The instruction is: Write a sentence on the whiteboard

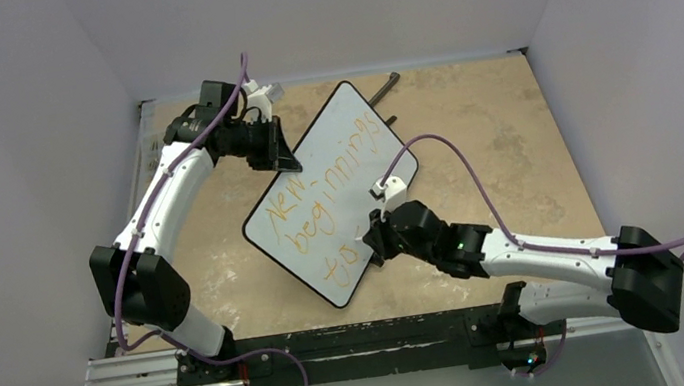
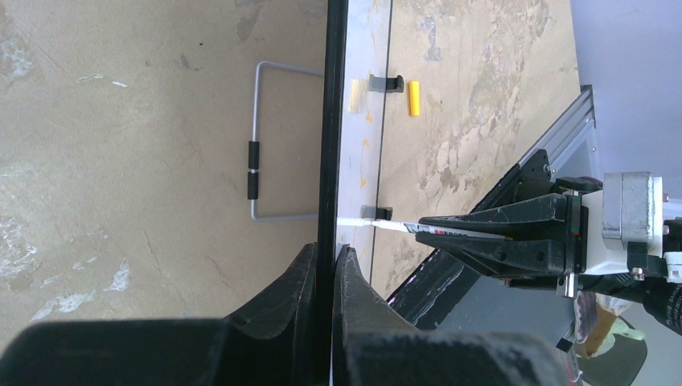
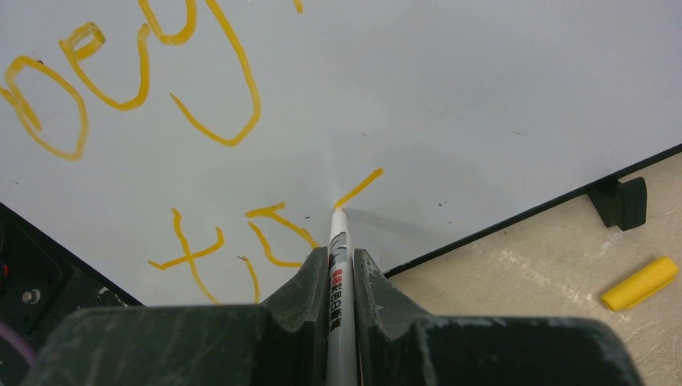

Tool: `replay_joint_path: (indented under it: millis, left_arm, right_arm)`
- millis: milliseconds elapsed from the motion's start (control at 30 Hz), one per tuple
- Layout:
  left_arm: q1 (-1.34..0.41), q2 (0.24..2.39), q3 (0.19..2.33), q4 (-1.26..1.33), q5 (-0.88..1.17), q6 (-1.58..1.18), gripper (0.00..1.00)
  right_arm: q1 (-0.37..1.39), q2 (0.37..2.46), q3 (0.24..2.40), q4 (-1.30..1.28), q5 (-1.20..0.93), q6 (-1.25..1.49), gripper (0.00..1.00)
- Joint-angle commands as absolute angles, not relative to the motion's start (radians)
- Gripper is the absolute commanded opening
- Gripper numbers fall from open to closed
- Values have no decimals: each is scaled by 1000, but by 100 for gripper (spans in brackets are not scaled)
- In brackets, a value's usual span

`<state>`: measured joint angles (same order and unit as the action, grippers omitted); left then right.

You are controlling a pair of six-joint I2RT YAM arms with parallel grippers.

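Observation:
The whiteboard [image 1: 338,108] lies slanted on the table with its black rim. Orange lettering [image 1: 319,201] reads "New beginnings" and a started third line, "to" plus one short stroke [image 3: 358,186]. My left gripper [image 1: 284,156] is shut on the board's far-left rim, seen edge-on in the left wrist view [image 2: 326,265]. My right gripper [image 1: 377,239] is shut on a white marker pen [image 3: 338,249]. The pen's tip touches the board at the end of the short stroke, near the board's lower right rim. The pen also shows in the left wrist view [image 2: 394,227].
A yellow pen cap [image 3: 639,283] lies on the tan table just off the board's rim, next to a black board foot [image 3: 619,201]. A grey wire stand [image 2: 256,161] lies behind the board. The arms' black base rail [image 1: 338,340] runs along the near edge.

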<state>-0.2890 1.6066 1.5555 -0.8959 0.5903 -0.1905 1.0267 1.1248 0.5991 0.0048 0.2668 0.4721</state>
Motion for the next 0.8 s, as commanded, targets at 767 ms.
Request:
replay_joint_path:
  millis: [767]
  left_arm:
    - [-279,1621,1566,-912,403,-172,0]
  right_arm:
    - [1032,1198,761,-113,431,451,0]
